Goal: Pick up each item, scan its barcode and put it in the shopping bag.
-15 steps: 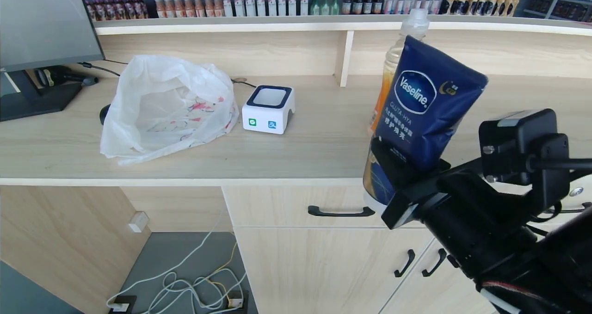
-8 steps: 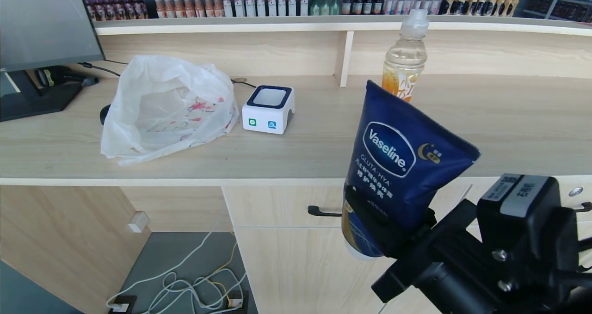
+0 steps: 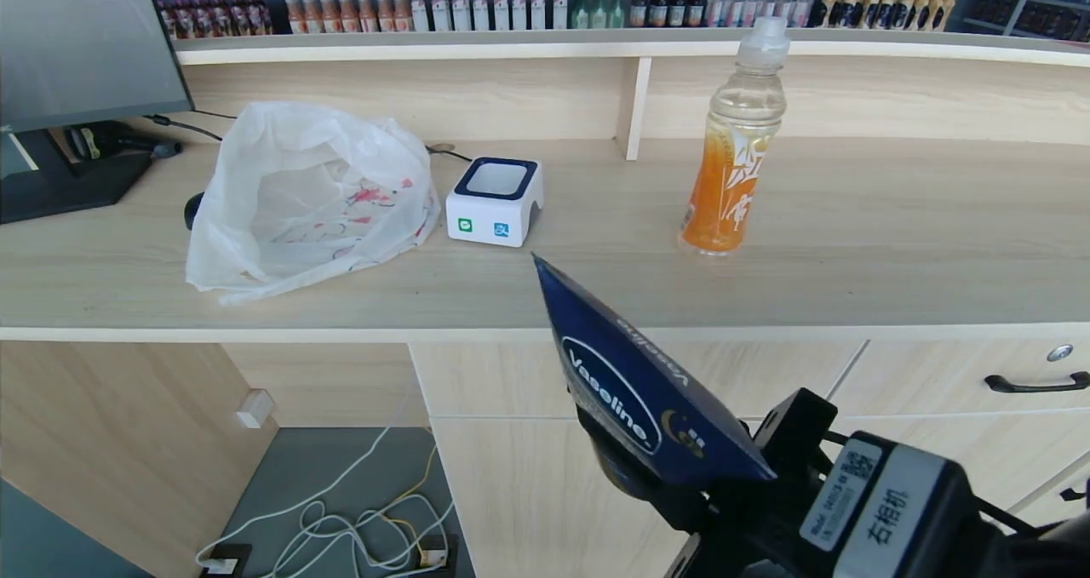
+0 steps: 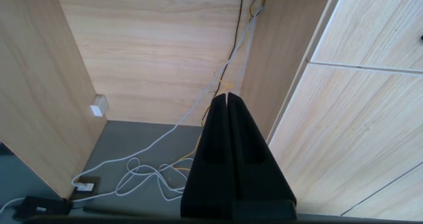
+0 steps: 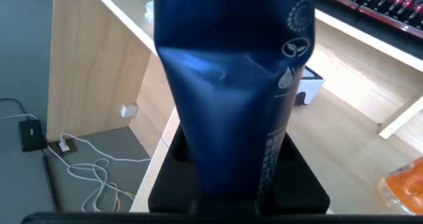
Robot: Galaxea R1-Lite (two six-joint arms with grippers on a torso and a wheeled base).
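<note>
Head view, from the left: the shopping bag (image 3: 298,199) — thin, crinkled white plastic with red print — slumps on the pale wood-grain counter (image 3: 596,289). Just beside it sits the scanner (image 3: 495,201), a small white cube with a dark-rimmed window on top. The tube (image 3: 634,382), smooth dark-blue plastic flattening to a crimped edge, is held in front of the counter's edge. Its long axis slants, with the crimped end up and to the right and the cap end down in the right gripper (image 3: 660,476), whose jaws are clamped on it. Farther right a clear bottle (image 3: 732,161) of orange drink stands upright. In the left wrist view the left gripper (image 4: 228,105) hangs low beside the cabinet fronts (image 4: 344,118) — jaws pressed together on nothing.
</note>
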